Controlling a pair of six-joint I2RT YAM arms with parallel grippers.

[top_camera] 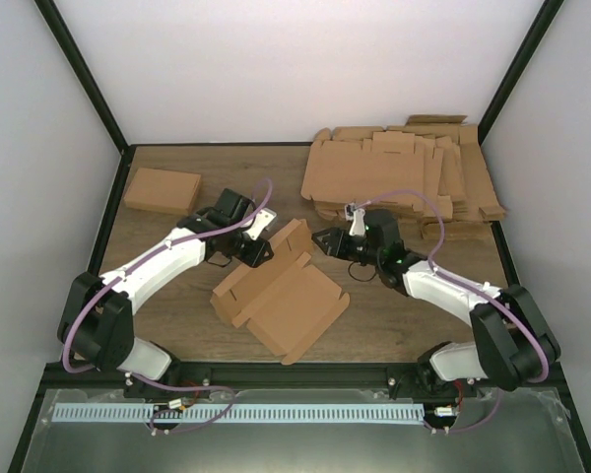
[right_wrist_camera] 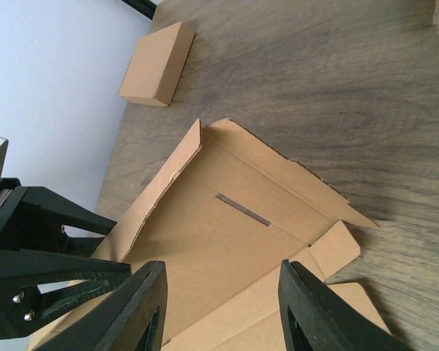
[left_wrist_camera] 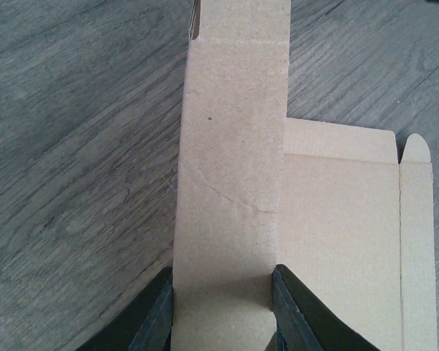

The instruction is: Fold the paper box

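Wall-raising step: the left end effector (left_wrist_camera: 223,307) clamps an upright flap (left_wrist_camera: 230,146) of the plain brown cardboard paper box (top_camera: 281,296). The right end effector (right_wrist_camera: 223,307), jaws apart and empty, likely takes the opposite wall next.

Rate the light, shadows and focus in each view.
Top external: soft, even light, only faint shadows under the paper box, no glare. Left wrist: cardboard grain crisp, the left gripper dark and slightly soft at the bottom edge. Right wrist: the white wall nearly washed out, the box sharp, the right gripper a near-black silhouette.
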